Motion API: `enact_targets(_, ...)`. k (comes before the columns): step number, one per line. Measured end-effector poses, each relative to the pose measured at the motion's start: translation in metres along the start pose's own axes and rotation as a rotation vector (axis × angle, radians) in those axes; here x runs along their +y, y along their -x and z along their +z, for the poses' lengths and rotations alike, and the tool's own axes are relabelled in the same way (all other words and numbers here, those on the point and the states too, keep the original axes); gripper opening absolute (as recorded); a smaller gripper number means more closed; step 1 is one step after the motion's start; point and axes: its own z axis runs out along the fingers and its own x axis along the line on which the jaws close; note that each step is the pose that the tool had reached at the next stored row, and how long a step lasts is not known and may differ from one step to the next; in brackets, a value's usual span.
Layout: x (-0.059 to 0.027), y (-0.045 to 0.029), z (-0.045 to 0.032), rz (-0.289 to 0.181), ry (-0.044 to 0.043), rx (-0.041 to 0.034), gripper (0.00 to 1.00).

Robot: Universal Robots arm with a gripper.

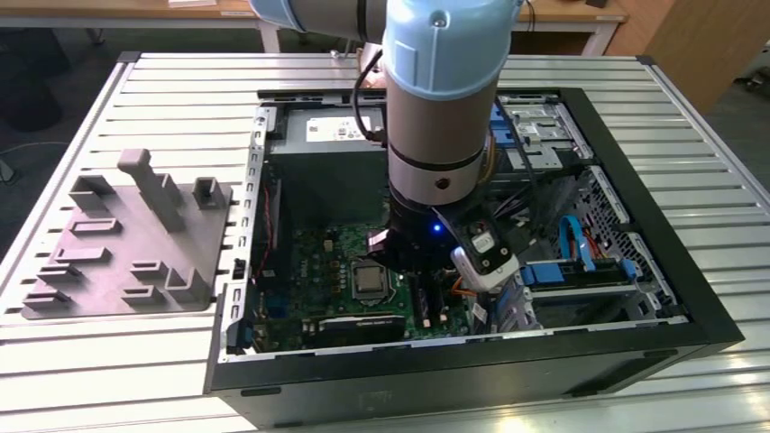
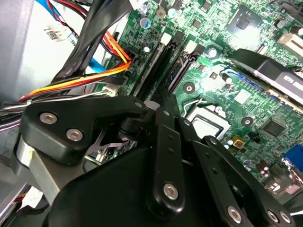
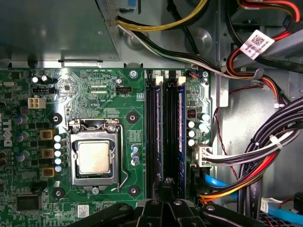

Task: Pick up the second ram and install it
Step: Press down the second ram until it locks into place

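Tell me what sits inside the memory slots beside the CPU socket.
In the first wrist view, two dark memory cards stand edge-on in the slots, right of the CPU socket. The gripper covers the slots' near end, so seating and latches there are hidden.

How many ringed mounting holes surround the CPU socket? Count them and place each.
4. In the first wrist view, one hole and another lie between CPU socket and memory slots; two more flank its opposite side. None seems hidden.
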Motion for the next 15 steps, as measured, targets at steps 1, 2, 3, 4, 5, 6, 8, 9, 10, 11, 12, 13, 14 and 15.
enact_targets(1,0.0,-0.0001,0.0008,0.0,-0.0006,0.0001,0.1)
enact_targets(2,-0.0001,-0.0001,0.0011,0.0,-0.0006,0.0002,0.1)
enact_targets(3,0.0,-0.0001,0.0011,0.0,-0.0005,0.0002,0.1)
enact_targets(4,0.0,-0.0001,0.0014,0.0,-0.0001,0.0001,0.1)
enact_targets(5,0.0001,-0.0001,0.0015,0.0,0.0003,-0.0001,0.1)
enact_targets(6,0.0001,-0.0001,0.0017,0.0,0.0003,-0.0001,0.1)
enact_targets(8,0.0001,-0.0002,0.003,0.0,0.0,-0.0001,0.1)
enact_targets(9,0.0001,-0.0002,0.003,0.0,0.0,0.0,0.1)
enact_targets(10,0.0001,-0.0002,0.003,0.0,0.0,-0.0001,0.1)
enact_targets(11,0.0001,-0.0002,0.0031,0.0,0.0,-0.0001,0.1)
enact_targets(12,0.0001,-0.0002,0.0032,0.0,0.0002,-0.0002,0.1)
enact_targets(13,0.0001,-0.0002,0.0033,0.0,0.0003,-0.0002,0.1)
enact_targets(14,0.0002,-0.0002,0.0035,0.0,0.0003,-0.0002,0.1)
enact_targets(15,0.0002,-0.0003,0.0043,0.0,0.0002,-0.0002,0.1)
